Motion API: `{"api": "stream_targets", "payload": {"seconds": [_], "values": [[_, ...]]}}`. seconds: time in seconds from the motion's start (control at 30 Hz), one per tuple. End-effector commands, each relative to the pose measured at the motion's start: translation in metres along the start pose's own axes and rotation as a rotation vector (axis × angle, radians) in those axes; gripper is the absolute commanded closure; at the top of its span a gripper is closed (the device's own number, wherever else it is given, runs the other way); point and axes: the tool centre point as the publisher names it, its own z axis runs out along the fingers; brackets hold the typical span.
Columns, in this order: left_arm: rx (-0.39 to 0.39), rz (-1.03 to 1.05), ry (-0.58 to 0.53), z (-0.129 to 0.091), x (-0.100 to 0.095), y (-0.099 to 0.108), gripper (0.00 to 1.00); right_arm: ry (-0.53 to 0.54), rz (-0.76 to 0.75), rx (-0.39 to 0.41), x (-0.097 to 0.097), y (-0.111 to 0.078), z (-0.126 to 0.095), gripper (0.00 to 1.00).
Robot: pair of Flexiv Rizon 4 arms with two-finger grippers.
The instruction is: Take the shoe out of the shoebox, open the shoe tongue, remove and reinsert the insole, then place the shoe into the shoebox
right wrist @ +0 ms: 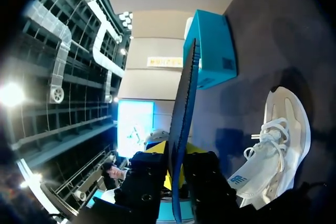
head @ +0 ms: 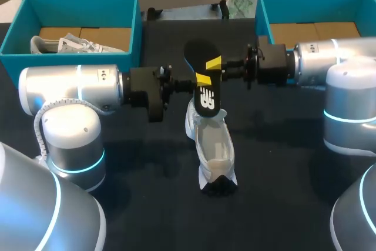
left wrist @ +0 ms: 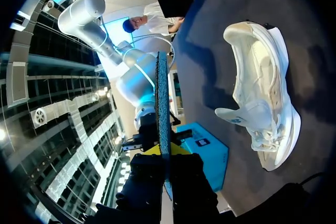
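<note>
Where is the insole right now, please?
In the head view, the insole stands mid-table over the white shoe, clamped between the left gripper and the right gripper.

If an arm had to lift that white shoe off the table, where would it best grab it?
Probably by the heel rim, coming from straight above, one finger inside and one outside. The white shoe seems to sit on its sole, mouth wide open upward, so that thin wall is exposed. For now the left gripper and right gripper both clamp the insole.
</note>
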Motion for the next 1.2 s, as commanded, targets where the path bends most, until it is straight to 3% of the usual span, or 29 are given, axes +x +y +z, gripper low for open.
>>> {"api": "stream_targets", "payload": {"seconds": [0.03, 0.2, 0.27, 0.3, 0.43, 0.5, 0.53, 0.83, 1.1, 1.17, 1.2], "values": [[-0.003, 0.001, 0.002, 0.003, 0.000, 0.000, 1.00, 0.001, 0.000, 0.011, 0.000, 0.002, 0.000, 0.87], [-0.003, 0.001, 0.002, 0.003, 0.000, 0.000, 1.00, 0.001, 0.000, 0.017, 0.000, 0.002, 0.000, 0.86], [-0.003, 0.001, 0.002, 0.003, 0.000, 0.000, 1.00, 0.000, -0.001, 0.018, 0.001, 0.002, -0.001, 0.92], [-0.003, 0.001, 0.002, 0.003, 0.000, 0.000, 1.00, 0.000, -0.003, 0.019, 0.002, 0.002, 0.000, 1.00], [-0.003, 0.001, 0.002, 0.003, 0.000, 0.000, 1.00, -0.002, -0.006, 0.023, 0.002, 0.002, 0.000, 1.00], [0.002, -0.004, -0.002, 0.003, 0.000, -0.001, 0.59, -0.002, -0.007, 0.023, 0.002, 0.001, 0.000, 1.00], [0.005, -0.003, -0.002, 0.002, 0.000, -0.001, 0.00, -0.003, -0.007, 0.023, 0.001, 0.001, 0.000, 1.00], [0.033, -0.037, 0.073, -0.025, -0.004, 0.010, 0.00, -0.002, -0.012, 0.027, -0.007, -0.004, -0.001, 1.00], [0.109, -0.083, 0.275, -0.063, 0.002, 0.021, 0.00, -0.004, -0.007, 0.046, -0.018, -0.007, 0.001, 1.00], [0.135, -0.002, 0.356, -0.071, 0.001, 0.028, 0.00, -0.003, -0.003, 0.047, -0.020, -0.008, 0.001, 1.00], [0.062, -0.002, 0.346, -0.079, -0.003, 0.036, 0.00, -0.008, 0.005, 0.039, -0.021, -0.009, 0.001, 1.00]]}}
